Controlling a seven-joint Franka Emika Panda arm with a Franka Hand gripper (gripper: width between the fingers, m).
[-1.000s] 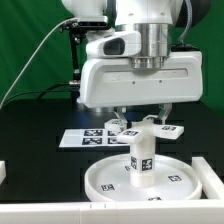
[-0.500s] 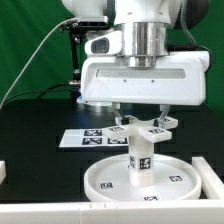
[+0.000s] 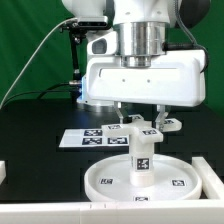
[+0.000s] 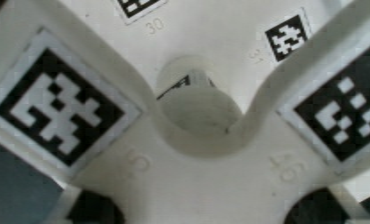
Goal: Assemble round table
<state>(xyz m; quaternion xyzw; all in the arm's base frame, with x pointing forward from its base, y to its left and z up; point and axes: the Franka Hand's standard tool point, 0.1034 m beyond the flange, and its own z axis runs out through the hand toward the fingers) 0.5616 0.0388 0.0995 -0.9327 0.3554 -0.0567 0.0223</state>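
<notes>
I hold the cross piece (image 3: pixel 143 130) in half-open fingers (image 3: pixel 142 128), directly on top of the upright leg (image 3: pixel 141 160), axes roughly aligned.

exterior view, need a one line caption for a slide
Panda gripper holds the cross-shaped piece on top of the cylinder standing upright on the round disc.

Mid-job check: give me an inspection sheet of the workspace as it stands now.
Surface: black table, marker board lying flat on it.
Job's things: round disc on the table; cylinder upright on its hub; cross-shaped piece held seated on top of the cylinder.
Clutter: nothing seen.
Grippers: pincer shut on the cross-shaped piece.
Cables: white cable running down on the exterior view's left.
Surroundings: green backdrop; white bars at the frame edges.
</notes>
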